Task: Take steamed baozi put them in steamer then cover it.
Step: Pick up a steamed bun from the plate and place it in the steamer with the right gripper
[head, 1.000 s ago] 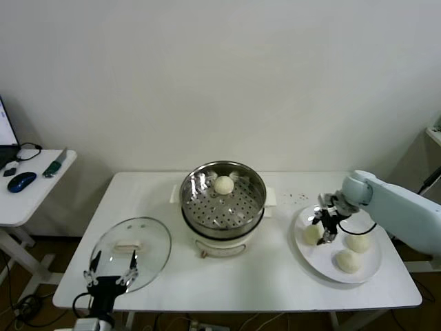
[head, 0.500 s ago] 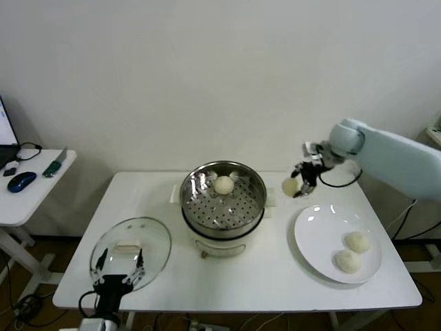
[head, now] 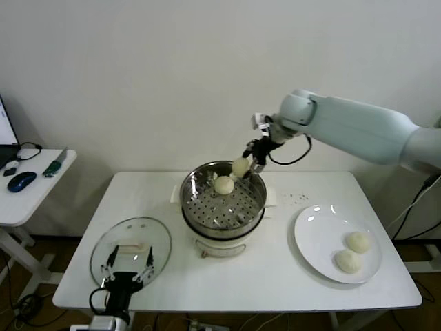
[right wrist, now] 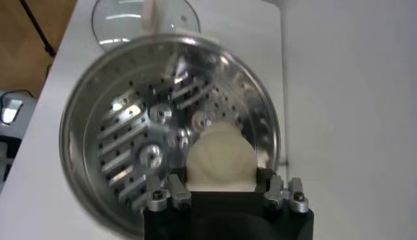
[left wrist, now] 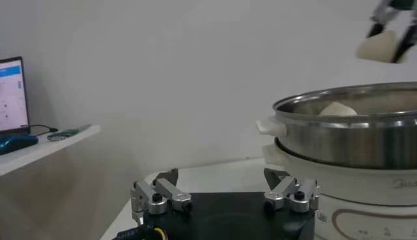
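Note:
The steel steamer (head: 207,207) stands mid-table on its white base, with one baozi (head: 224,185) inside at the back. My right gripper (head: 248,160) hangs over the steamer's back rim, shut on a second baozi (head: 240,167). In the right wrist view that held baozi (right wrist: 220,160) sits between the jaws, above the perforated steamer (right wrist: 130,143) floor. Two more baozi (head: 357,241) (head: 348,261) lie on the white plate (head: 317,238). The glass cover (head: 131,245) lies flat at the front left. My left gripper (head: 127,274) stands open and empty at its near edge.
A side table (head: 31,193) with a mouse and small tools stands off to the left. The wall rises close behind the steamer. In the left wrist view the steamer (left wrist: 352,130) is ahead, beyond the left gripper (left wrist: 225,195).
My right gripper lifted a baozi off the plate and carried it up and left to above the steamer. The left gripper drifted slightly right and stays open.

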{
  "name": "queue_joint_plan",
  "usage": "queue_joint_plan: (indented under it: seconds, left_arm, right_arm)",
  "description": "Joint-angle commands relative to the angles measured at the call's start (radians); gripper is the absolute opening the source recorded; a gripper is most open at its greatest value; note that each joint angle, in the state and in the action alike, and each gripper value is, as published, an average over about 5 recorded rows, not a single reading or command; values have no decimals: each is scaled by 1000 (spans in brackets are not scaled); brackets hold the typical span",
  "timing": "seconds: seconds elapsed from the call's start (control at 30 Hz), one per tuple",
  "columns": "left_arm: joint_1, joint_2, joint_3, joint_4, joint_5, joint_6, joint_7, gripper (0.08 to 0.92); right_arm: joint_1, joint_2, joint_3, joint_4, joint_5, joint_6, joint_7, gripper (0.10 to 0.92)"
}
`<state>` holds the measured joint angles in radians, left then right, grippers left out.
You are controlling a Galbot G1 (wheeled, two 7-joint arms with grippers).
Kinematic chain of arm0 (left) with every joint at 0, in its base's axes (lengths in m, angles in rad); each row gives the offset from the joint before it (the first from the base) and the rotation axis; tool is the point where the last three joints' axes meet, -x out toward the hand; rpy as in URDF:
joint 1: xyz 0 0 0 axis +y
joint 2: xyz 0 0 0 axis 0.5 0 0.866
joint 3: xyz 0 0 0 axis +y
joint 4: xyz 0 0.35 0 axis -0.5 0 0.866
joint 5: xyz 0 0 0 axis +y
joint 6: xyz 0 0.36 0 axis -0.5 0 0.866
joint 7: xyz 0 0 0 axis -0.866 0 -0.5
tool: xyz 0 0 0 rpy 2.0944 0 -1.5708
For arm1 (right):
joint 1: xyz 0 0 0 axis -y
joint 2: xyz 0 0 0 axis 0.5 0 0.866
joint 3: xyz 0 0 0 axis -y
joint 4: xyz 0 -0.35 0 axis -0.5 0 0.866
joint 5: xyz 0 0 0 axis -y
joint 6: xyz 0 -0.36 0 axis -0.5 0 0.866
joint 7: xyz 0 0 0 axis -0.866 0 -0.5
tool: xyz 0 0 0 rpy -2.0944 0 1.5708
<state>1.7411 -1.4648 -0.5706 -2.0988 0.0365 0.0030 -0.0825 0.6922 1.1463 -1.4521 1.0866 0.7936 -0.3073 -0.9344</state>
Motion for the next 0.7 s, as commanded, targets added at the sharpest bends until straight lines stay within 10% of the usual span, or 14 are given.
queue_joint_plan:
  seconds: [0.03, 0.7]
  left_arm:
    - [5, 4, 12, 3, 9, -9, 2, 823]
    - [-5, 7, 9, 22, -3, -13, 1, 823]
  right_arm:
    - [19, 234, -84, -41, 147, -36, 52, 679]
    - [-155, 305, -105, -129, 13, -31, 60, 688]
